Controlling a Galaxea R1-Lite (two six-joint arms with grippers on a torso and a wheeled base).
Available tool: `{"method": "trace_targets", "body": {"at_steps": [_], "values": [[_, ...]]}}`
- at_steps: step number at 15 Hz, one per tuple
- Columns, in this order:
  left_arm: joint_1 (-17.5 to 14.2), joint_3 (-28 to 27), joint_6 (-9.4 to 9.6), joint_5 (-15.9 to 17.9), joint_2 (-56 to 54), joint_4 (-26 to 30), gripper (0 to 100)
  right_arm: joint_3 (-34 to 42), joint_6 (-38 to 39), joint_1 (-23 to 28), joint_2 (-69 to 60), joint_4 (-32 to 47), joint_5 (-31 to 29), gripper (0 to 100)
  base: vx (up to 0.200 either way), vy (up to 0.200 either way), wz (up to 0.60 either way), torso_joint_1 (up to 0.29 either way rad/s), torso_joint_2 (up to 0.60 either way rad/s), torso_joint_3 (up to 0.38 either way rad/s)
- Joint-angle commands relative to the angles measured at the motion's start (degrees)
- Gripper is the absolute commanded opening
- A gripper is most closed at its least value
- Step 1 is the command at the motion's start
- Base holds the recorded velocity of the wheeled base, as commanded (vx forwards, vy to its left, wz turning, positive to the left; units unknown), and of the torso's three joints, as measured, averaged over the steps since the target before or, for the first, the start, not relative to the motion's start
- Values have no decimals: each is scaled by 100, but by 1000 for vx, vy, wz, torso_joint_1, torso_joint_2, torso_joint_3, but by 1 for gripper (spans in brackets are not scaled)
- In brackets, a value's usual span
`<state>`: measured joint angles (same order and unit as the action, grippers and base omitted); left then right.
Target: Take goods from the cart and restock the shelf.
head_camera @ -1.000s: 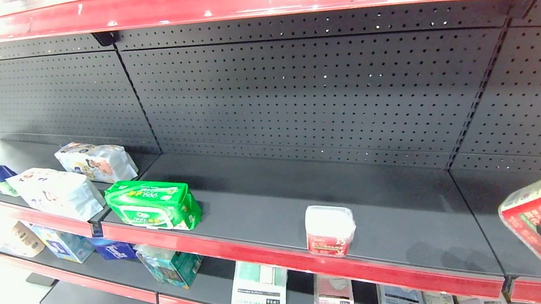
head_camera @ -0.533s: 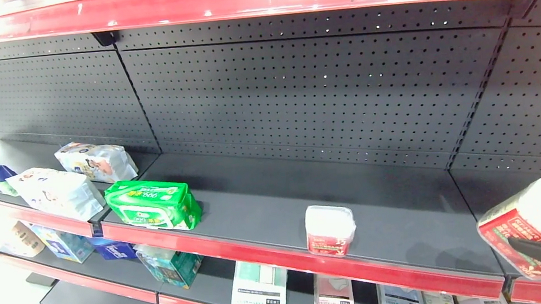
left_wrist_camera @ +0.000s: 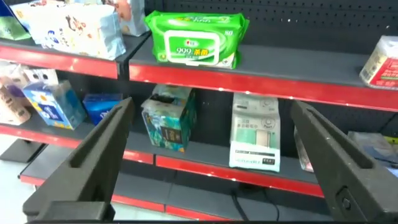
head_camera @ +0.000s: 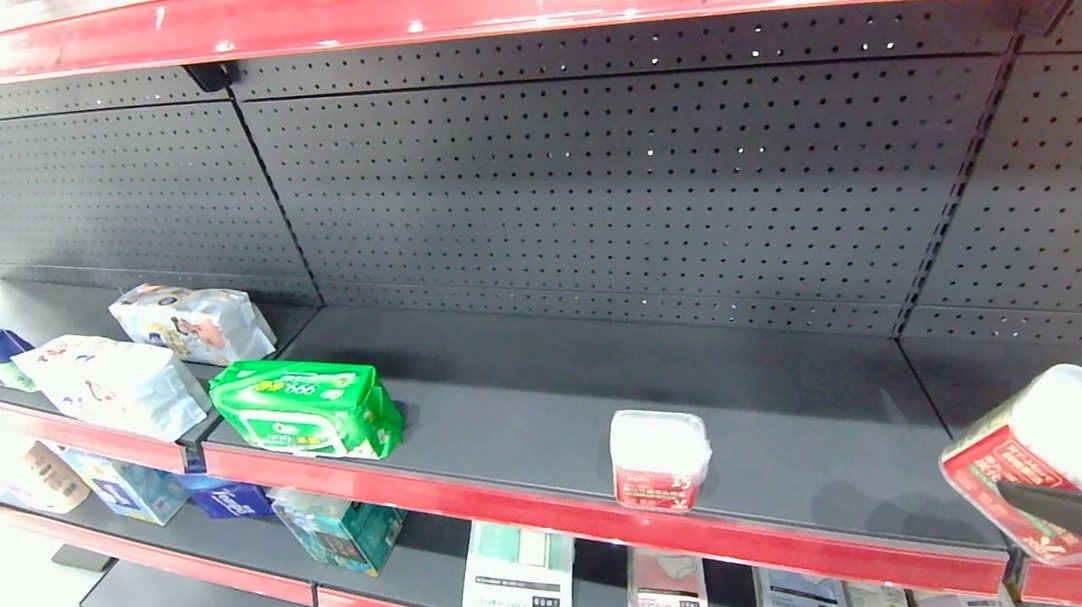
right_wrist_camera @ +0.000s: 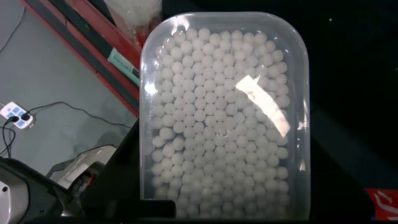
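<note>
Head cam: black shelf [head_camera: 553,413] w/ a red front lip, perforated pegboard [head_camera: 589,188] behind, another red-lipped deck overhead. On it, L to R: white packs [head_camera: 112,384], green wipes [head_camera: 308,408], then well apart a 2nd tub [head_camera: 659,458], upright near the lip. My R gripper [head_camera: 1044,497] sits at far right, clamped on the tub [head_camera: 1059,450] (red label, white top). The tub is tilted, out by the lip about where two bays meet; I can't tell if it touches the deck. A lower shelf [head_camera: 186,562] carries boxes and packs.

L wrist cam: L gripper [left_wrist_camera: 208,162] has its fingers spread wide w/ nothing between them, level w/ the lower shelf. Through the gap I see a teal box [left_wrist_camera: 169,118] and a white-green pack [left_wrist_camera: 255,134] face-on, where the head cam sees them from above. The wipes are one tier up.

R wrist cam: looking straight into the tub's clear face, packed w/ small white balls; the head cam gives just a white mass. Dark fingers press both sides. Beyond are the red lip and grey floor [right_wrist_camera: 50,106] w/ a cable [right_wrist_camera: 37,109] and power strip [right_wrist_camera: 12,112].
</note>
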<state>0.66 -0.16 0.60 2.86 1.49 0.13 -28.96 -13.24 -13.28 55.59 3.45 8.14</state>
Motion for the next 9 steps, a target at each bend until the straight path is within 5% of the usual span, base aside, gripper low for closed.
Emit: {"method": "trace_targets", "body": {"at_steps": [1, 9], "values": [[-31, 7, -7, -23, -131, -5, 100, -13, -3, -8, 303, -37, -6, 0, 0, 0, 0, 0, 0, 0], [-31, 7, -7, -23, -131, -5, 100, -522, -118, 53, 2105, -1136, 425, 0, 0, 0, 0, 0, 0, 0]]}}
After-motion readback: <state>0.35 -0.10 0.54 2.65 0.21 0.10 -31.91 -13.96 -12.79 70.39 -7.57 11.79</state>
